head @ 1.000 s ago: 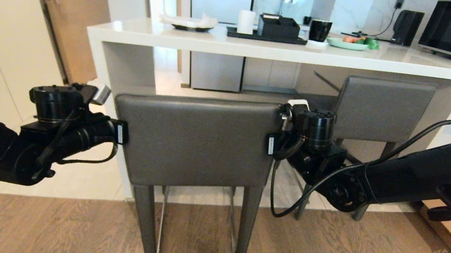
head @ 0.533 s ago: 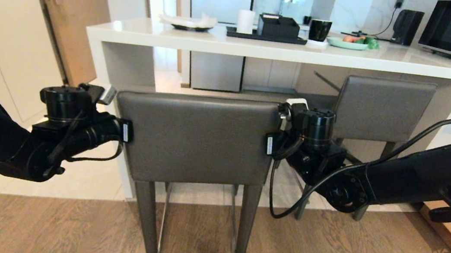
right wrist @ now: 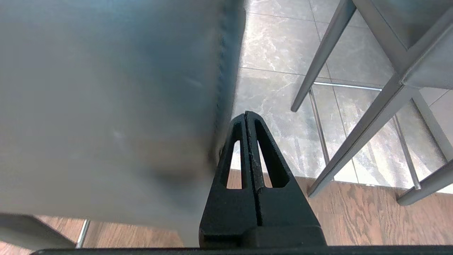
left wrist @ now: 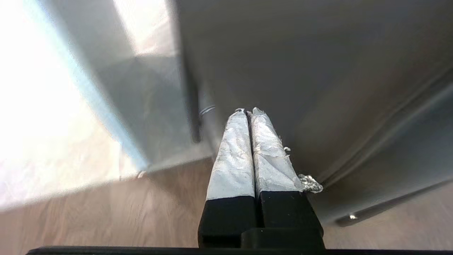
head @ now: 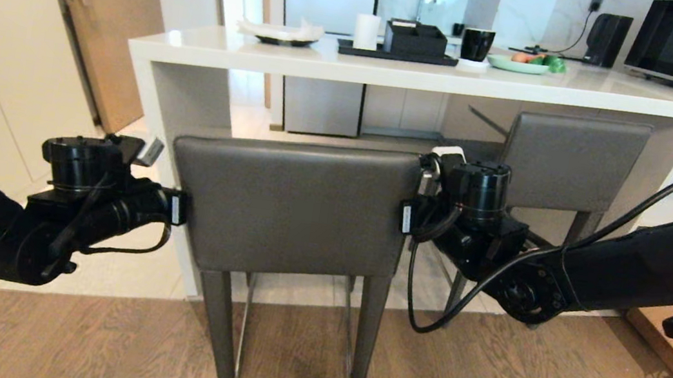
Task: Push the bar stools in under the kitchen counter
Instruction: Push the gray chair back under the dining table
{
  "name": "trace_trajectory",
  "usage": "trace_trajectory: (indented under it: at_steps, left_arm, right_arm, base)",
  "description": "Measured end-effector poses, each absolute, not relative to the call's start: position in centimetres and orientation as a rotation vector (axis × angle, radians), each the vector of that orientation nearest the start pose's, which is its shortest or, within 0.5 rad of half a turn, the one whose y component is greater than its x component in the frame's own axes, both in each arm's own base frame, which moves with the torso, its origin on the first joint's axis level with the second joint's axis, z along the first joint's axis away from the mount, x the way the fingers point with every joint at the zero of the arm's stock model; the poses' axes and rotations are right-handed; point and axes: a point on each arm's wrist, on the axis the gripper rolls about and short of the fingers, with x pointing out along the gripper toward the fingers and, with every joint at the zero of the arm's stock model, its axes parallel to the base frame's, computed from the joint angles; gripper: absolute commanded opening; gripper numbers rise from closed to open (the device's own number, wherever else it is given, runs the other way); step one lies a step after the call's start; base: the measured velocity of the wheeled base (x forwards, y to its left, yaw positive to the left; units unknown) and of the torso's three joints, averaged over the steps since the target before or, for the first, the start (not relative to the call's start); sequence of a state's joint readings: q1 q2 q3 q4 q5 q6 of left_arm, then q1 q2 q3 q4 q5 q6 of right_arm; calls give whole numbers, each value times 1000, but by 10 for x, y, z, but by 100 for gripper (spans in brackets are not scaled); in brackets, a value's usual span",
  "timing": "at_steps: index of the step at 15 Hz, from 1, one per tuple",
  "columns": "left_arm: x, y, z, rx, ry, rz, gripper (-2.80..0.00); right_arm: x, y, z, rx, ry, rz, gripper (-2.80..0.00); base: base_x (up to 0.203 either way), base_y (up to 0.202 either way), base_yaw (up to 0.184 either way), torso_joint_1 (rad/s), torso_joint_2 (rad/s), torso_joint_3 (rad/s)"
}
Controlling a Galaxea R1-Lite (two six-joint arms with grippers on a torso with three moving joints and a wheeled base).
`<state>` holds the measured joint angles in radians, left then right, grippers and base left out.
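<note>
Head view: closed left hand (left wrist: 247,112) and right hand (right wrist: 246,115) flank near stool (head: 292,206).

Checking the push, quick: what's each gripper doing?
Left gripper: shut, empty, beside the near stool's backrest.
Right gripper: shut, empty, at its other side.

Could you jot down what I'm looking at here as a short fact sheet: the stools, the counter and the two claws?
near stool: out from the counter, legs on the wood floor
far stool: tucked under the counter
counter: white top, carrying a tray, cup and microwave
left claw: shut, at the near stool's left edge
right claw: shut, at the near stool's right edge
held: nothing
</note>
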<state>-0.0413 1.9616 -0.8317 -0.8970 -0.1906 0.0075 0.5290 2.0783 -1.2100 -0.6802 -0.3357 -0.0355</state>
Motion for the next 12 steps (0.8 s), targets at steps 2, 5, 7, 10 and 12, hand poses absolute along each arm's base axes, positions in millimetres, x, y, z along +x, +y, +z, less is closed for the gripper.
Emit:
trace_trajectory:
  at_steps: [2,5,7,10,12]
  left_arm:
    - [350,-7,128,-14,240,-145,-280]
    - [339,2,136,-29,210,-95,-280]
    - [322,8,144,-40,189,-76,-280]
    - [281,6,165,-57,139,-100,-280]
    - [245,-3,187,-61,81,-144,-280]
  right_arm:
    - [360,192,162,-111,170,174,-280]
    - [356,168,173,-101,163,124,-280]
    - [345,151,181,-87,162,95,-280]
    - [310,125,202,-71,140,59,-280]
    - [272,107,224,-58,89,23,-280]
  base:
    - [0,0,0,0,0,0]
    - [0,0,0,0,0,0]
    - [0,0,0,0,0,0]
    - [0,0,0,0,0,0]
    - [0,0,0,0,0,0]
